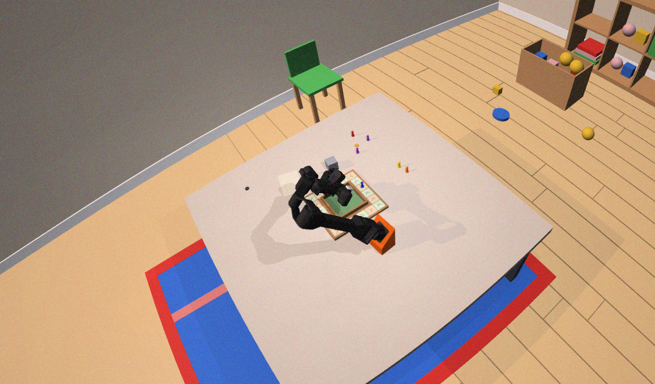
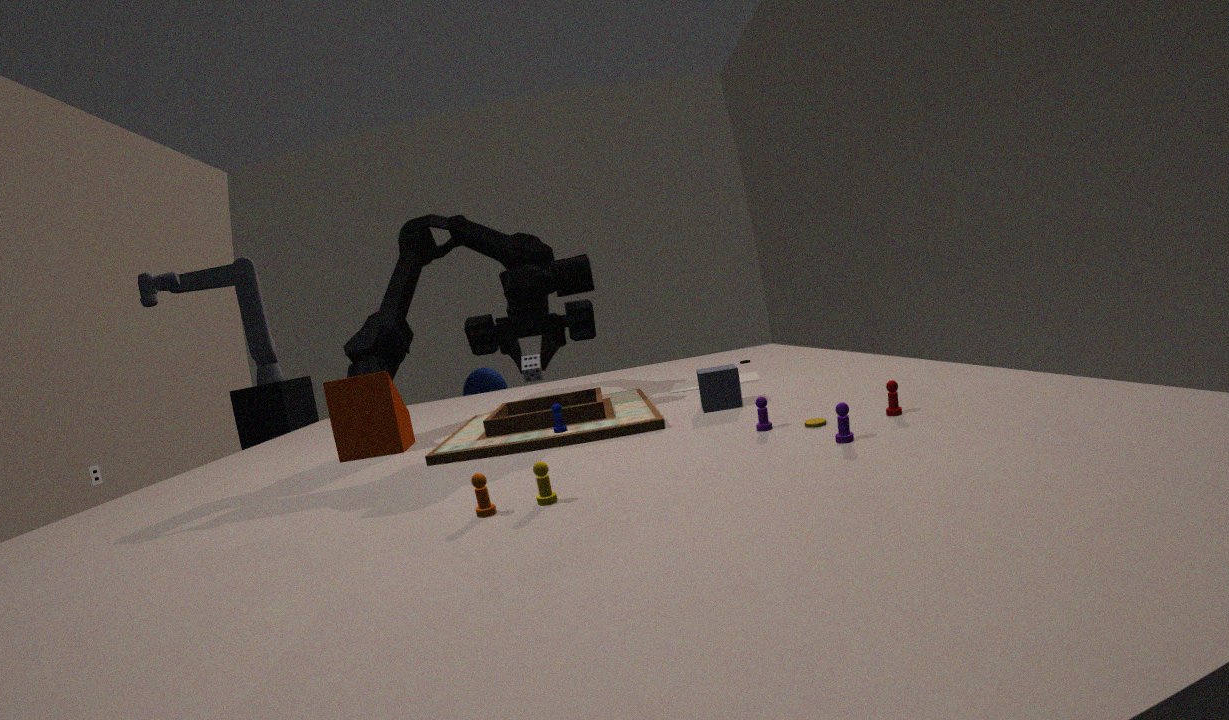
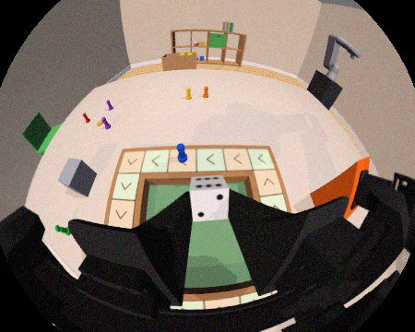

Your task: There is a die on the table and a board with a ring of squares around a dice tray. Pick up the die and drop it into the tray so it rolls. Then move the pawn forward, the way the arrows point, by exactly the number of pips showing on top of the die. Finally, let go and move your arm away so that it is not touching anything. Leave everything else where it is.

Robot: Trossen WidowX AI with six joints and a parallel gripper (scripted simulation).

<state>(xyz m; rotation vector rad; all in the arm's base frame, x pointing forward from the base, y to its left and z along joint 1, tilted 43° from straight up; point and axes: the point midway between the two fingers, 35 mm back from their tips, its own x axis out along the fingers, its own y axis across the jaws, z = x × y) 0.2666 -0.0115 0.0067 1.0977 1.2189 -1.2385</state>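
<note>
- The die point(image 2: 530, 362) point(image 3: 209, 197) was pinched between the fingertips of the gripper point(image 2: 530, 365) point(image 3: 207, 195), one face showing six pips and another two.
- It hung above the dice tray point(image 1: 366, 202) point(image 2: 546, 419) point(image 3: 195, 175), apart from the tray's green floor.
- The tray sat in the middle of the board point(image 1: 336, 237) point(image 2: 546, 440) point(image 3: 195, 148), whose ring of pale green and cream squares carried arrows.
- The blue pawn point(image 1: 362, 184) point(image 2: 558, 419) point(image 3: 182, 153) stood upright on a cream square of that ring, beside the tray's wall.
- A grey block point(image 1: 331, 162) point(image 2: 718, 388) point(image 3: 77, 177) rested on the tabletop point(image 1: 291, 296) point(image 2: 690, 573) point(image 3: 161, 120), near the board.
- A yellow pawn point(image 1: 399, 164) point(image 2: 544, 483) point(image 3: 188, 93) and an orange pawn point(image 1: 406, 169) point(image 2: 482, 496) point(image 3: 206, 92) stood near each other, off the board.
- Farther along, two purple pawns and a red pawn point(image 1: 352, 133) point(image 2: 893, 398) point(image 3: 86, 118) stood around a flat yellow disc point(image 1: 356, 145) point(image 2: 815, 422) point(image 3: 100, 123).
- A green pawn point(image 3: 63, 230) showed in the wrist view, nearer than the grey block.
- The black arm point(image 1: 336, 222) point(image 2: 403, 286) rose beside an orange block point(image 1: 382, 241) point(image 2: 367, 417) point(image 3: 337, 186).
- Beyond the tabletop stood a green chair point(image 1: 315, 78) point(image 3: 38, 134).
</note>
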